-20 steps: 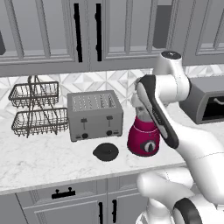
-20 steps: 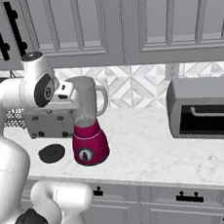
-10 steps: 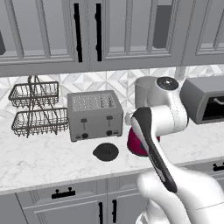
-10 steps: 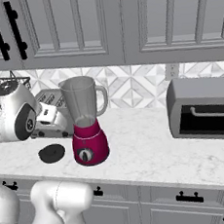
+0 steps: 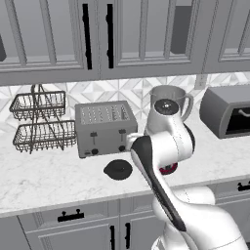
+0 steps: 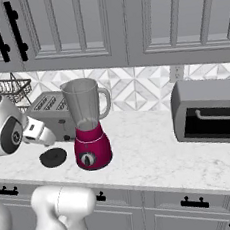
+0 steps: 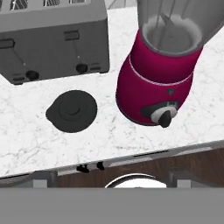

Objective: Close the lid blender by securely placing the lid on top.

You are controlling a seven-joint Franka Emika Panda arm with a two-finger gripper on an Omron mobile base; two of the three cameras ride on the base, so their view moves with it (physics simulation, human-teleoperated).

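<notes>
Kitchen, marble counter [image 6: 156, 153], grey cabinets [image 5: 141, 34] (toaster [image 5: 105, 128] too)

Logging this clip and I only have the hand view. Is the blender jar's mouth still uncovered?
Observer: Yes. The right base view shows the blender with its jar mouth open, nothing on it.
Operator: Where does the lid sit relative to the appliances?
Observer: The lid lies flat on the counter, in front of the toaster and apart from it.
Operator: Anything beyond the toaster?
Observer: A two-tier wire basket stands on the toaster's far side, away from the blender.
</notes>
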